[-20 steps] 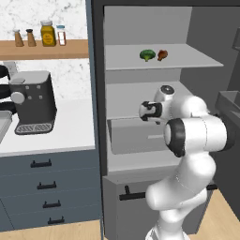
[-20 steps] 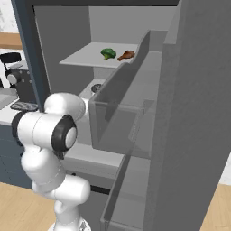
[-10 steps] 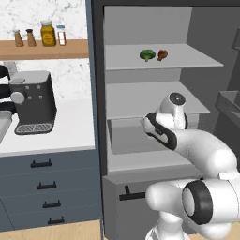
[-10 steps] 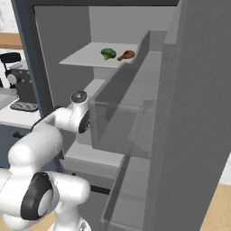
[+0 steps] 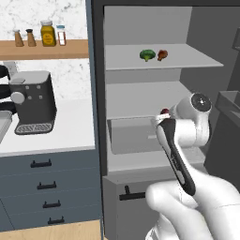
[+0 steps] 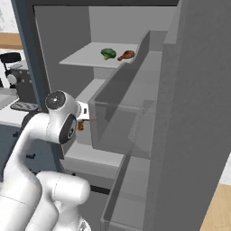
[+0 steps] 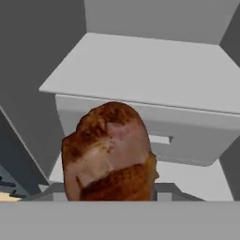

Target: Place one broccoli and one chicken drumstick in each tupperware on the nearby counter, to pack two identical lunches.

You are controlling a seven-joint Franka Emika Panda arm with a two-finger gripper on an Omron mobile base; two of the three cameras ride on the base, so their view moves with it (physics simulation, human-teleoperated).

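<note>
Hand [image 6: 81,121] pinching reddish-brown plump chicken drumstick [image 7: 110,152], just outside open fridge | risk: swing toward white bench [image 5: 56,126] clips fridge wall, or drumstick slips out.

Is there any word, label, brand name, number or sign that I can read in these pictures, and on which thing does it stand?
No text can be read in these pictures.
Spice jars on the wooden shelf: they carry labels, too small and blurred to read.
Coffee machine: no brand or marking visible.
Fridge shelf and the drumstick in the gripper: no writing.
</note>
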